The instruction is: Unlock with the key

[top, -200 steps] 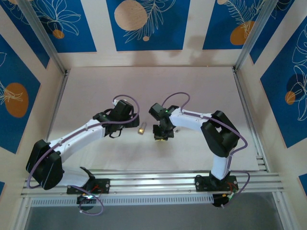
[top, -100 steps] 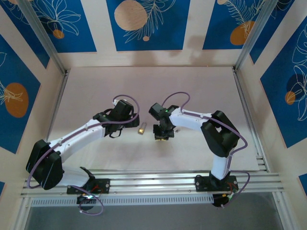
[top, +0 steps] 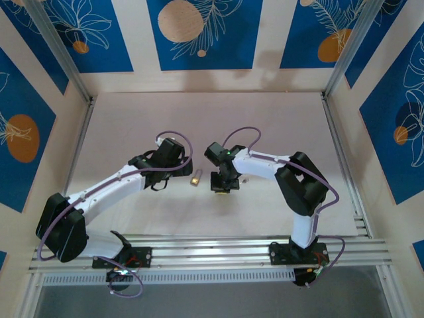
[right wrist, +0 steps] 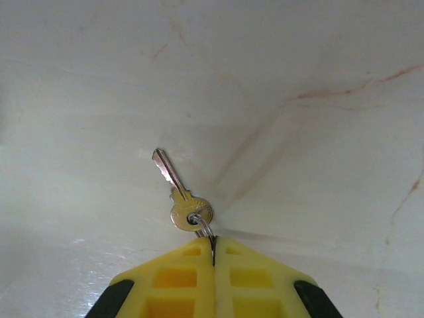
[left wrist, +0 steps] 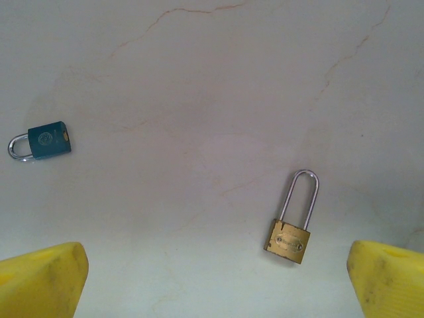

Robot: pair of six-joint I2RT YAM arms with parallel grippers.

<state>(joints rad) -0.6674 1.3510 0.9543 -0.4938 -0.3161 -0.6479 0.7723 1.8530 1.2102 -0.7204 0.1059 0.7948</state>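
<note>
Closure: right claw [right wrist: 213, 255] has just clenched on the brass key [right wrist: 179, 199] by its ring, blade pointing away over the tabletop [right wrist: 318, 66]. Left claw [left wrist: 215, 281] stays released, spread wide above the brass padlock [left wrist: 289, 236], so carrying key to keyhole looks next.

The tabletop [left wrist: 199, 79] is pale cream, faintly veined reddish-brown. The gold padlock [left wrist: 288, 238] has a silver shackle; the teal padlock [left wrist: 48, 140] does too. The key [right wrist: 180, 195] is brassy. The left tool [left wrist: 213, 281] and the right tool [right wrist: 213, 246] are bright yellow. The wall panels [top: 199, 33] are blue, with orange discs and white leaf outlines.
</note>
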